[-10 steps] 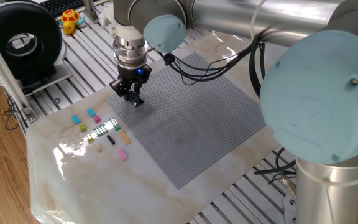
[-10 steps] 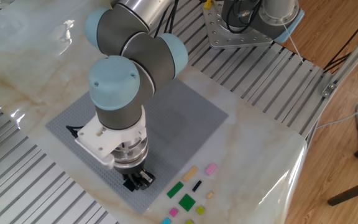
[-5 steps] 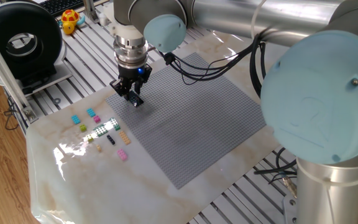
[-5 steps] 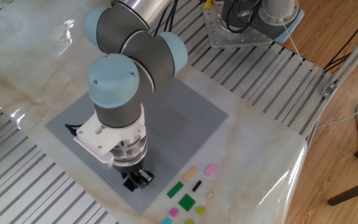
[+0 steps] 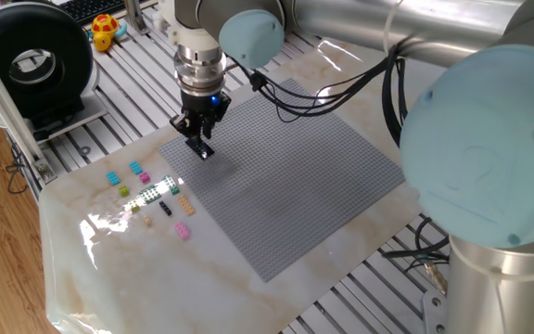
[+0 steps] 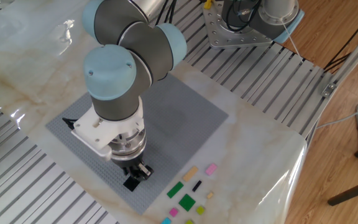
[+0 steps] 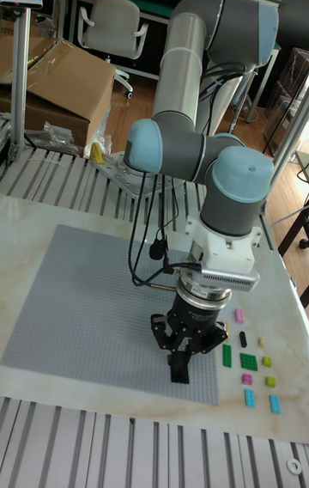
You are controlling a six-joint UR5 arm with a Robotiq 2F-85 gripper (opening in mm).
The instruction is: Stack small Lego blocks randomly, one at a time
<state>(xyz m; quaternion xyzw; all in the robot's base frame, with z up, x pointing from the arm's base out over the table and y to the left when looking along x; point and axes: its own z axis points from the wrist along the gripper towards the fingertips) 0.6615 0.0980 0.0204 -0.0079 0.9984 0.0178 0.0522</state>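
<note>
My gripper (image 5: 197, 139) holds a dark plate (image 5: 202, 151) over the near-left corner of the grey baseplate (image 5: 286, 186). Its fingers are closed on the plate. The other fixed view shows the gripper (image 6: 139, 172) over the dark plate (image 6: 131, 184) near the baseplate's edge (image 6: 185, 115). Several small Lego blocks lie loose on the marble beside it: cyan (image 5: 113, 177), pink (image 5: 184, 231), black (image 5: 165, 209), tan (image 5: 185, 206), green (image 6: 186, 201). In the tall fixed view the gripper (image 7: 181, 359) partly hides the plate (image 7: 179, 375).
A black round device (image 5: 35, 56) and a yellow toy (image 5: 105, 31) stand at the far left on the slotted aluminium table. Black cables (image 5: 286, 97) trail over the baseplate's far side. The marble sheet ends close to the loose blocks.
The arm has risen a little and shifted; the gripper has closed on the dark plate. The loose blocks have not moved.
</note>
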